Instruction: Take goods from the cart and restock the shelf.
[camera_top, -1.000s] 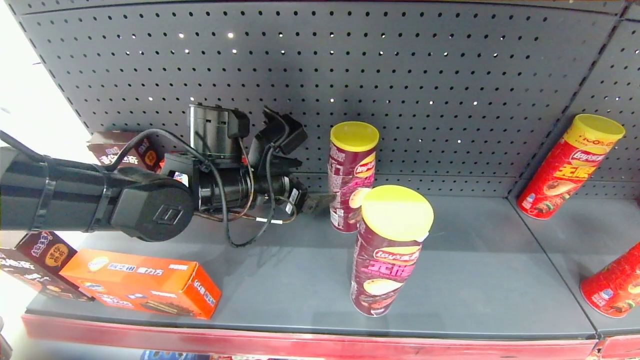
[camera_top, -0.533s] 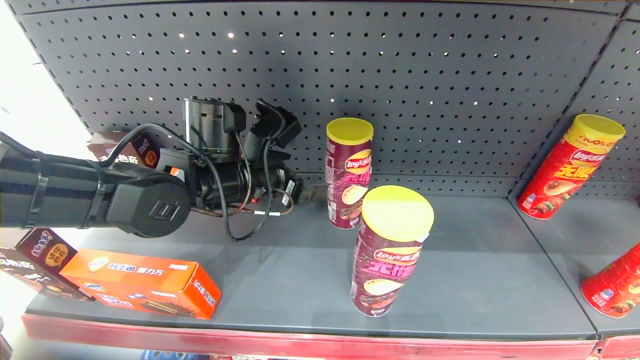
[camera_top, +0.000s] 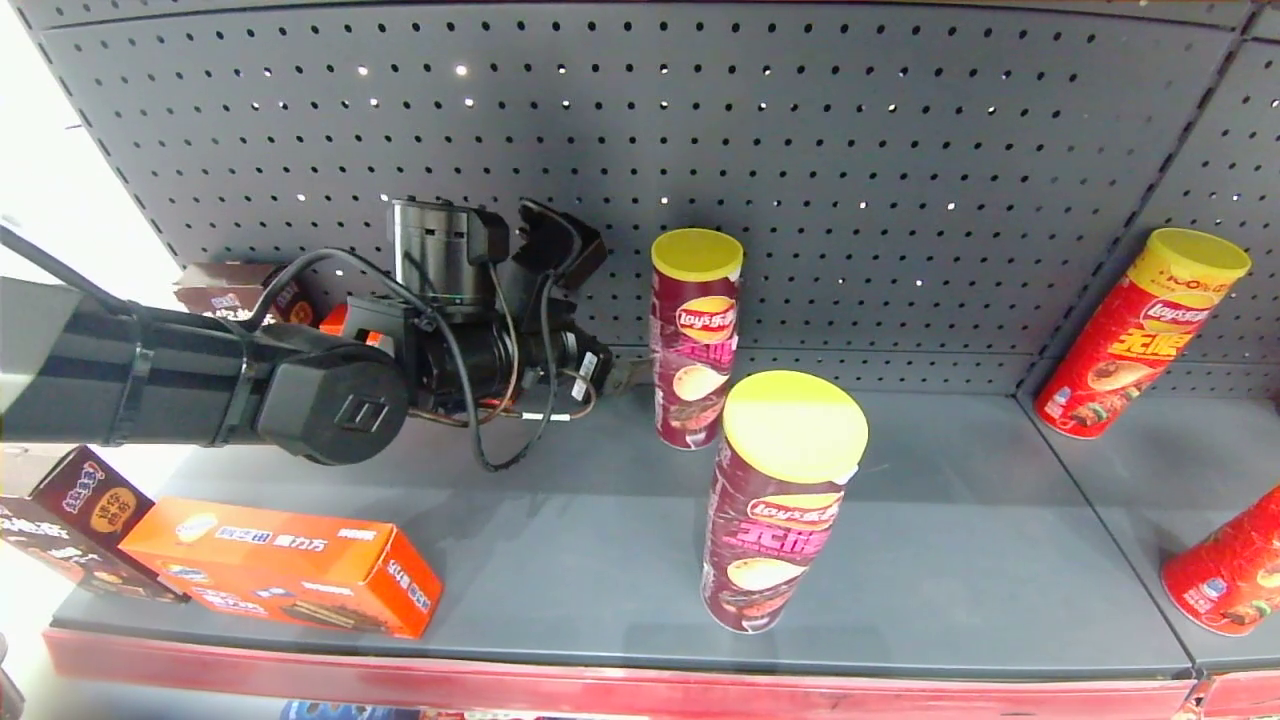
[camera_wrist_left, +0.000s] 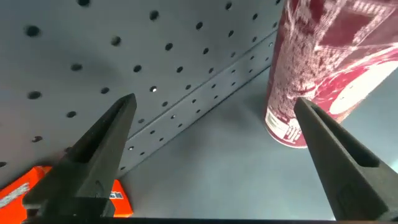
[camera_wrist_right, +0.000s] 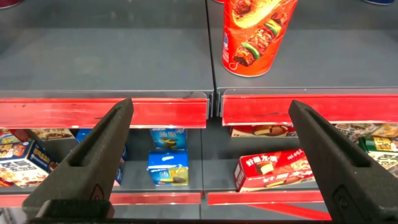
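My left gripper (camera_wrist_left: 212, 102) has its fingers spread wide, gripping nothing. Just beyond their tips, toward my right, the purple chip can (camera_top: 695, 340) stands upright at the back of the shelf (camera_top: 560, 520), long axis vertical. My left arm is the nearer.

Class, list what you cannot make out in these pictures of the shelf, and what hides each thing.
Brown box: head view, mostly hidden behind the left arm.
Dark box: head view, cut off by the left edge.
Rear purple chip can: left wrist view, lid cut off by the edge; whether the left gripper touches it is unclear.
Red chip can: right wrist view, top cut off by the edge.
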